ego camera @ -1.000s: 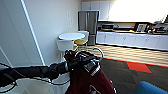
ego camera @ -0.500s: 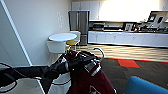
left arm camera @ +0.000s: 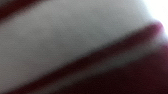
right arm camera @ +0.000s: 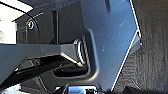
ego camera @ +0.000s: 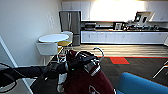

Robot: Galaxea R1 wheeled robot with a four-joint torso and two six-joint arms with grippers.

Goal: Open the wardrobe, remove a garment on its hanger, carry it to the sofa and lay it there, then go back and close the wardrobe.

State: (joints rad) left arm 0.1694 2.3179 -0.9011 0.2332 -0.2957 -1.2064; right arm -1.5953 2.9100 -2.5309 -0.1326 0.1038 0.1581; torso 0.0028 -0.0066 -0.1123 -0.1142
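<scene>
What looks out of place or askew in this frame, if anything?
Only the garment stands out: the maroon jacket is bunched over the left arm rather than hanging straight, with the hanger hook poking up above it at a tilt. The blue sofa lies just ahead. The round white table and kitchen look orderly.

Office kitchenette — fridge [ego camera: 70,23], counter [ego camera: 120,30]; café table [ego camera: 53,38]

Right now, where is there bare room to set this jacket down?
The blue sofa cushion at lower right looks bare. The floor between the red carpet patch and the kitchen counter is open. Around the round white table with its chairs it is crowded.
</scene>
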